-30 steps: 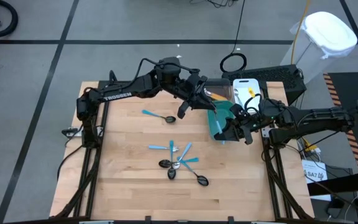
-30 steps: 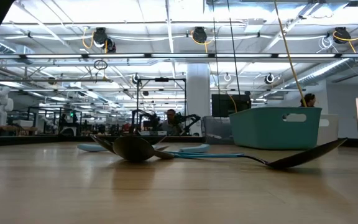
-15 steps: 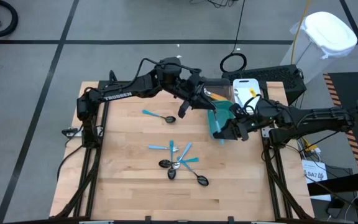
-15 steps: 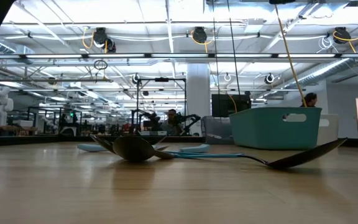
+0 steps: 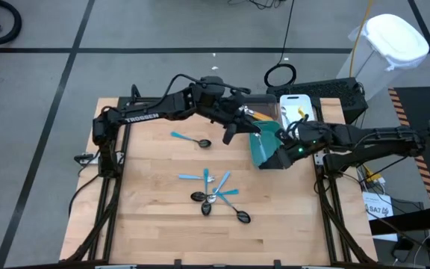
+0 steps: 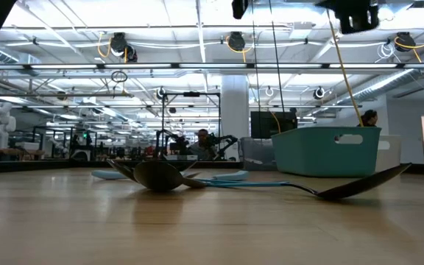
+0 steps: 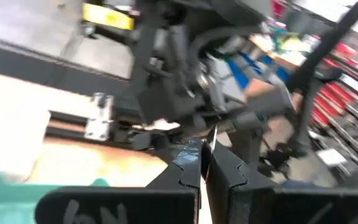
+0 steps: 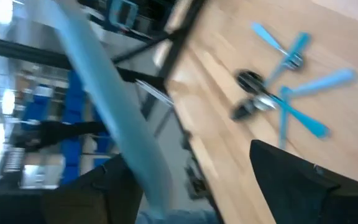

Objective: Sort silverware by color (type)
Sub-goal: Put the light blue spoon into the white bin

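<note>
Silverware lies loose on the wooden table: one blue-handled spoon on its own, and a heap of blue-handled pieces and dark spoons nearer the front. The teal bin stands at the table's right. My left gripper hangs shut just left of the bin, in the air. My right gripper hovers open over the bin's near end. A blurred pale-blue band crosses its wrist view; I cannot tell whether it is the bin's rim or a utensil.
A white bin stands at the back right with a yellow piece in it. An orange-handled piece lies behind the teal bin. The table's far left and near strip are bare wood.
Both grippers have tipped their fingers downward and rolled at the wrist. The right one has sunk a little over the teal bin. Dark parts of both arms now dip into the top of the low view. The silverware on the table has not moved.
</note>
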You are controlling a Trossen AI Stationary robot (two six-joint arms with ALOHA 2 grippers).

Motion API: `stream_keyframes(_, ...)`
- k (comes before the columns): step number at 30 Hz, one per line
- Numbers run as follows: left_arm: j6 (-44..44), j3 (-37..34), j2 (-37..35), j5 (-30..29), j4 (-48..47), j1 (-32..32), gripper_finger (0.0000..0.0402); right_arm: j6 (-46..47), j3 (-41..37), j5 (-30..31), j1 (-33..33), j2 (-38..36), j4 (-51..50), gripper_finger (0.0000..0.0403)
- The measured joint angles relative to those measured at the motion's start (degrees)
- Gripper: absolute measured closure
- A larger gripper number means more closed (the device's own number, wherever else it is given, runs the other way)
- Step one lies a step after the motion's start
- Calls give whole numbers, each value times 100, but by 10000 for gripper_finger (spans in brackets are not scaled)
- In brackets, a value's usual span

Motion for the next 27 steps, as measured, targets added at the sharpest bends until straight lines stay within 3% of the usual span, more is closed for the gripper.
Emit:
stream_keyframes(9, -857, 0, 0, -1308, -540, -158, 396, 86, -2, 571, 63, -69, -1119, 139)
stream_keyframes(18, -2071, 0, -2, -2574, -1124, -399, 396, -620, -8, 1802, 490, -223, -1419, 140)
stream_keyframes(23, -2344, 0, -2, -3234, -1532, -461, 397, -791, -10, 1966, 728, -221, -1760, 140)
stream_keyframes(27, -2812, 0, -2, -3656, -2126, -436, 397, -1255, -10, 2565, 995, -221, -1593, 141)
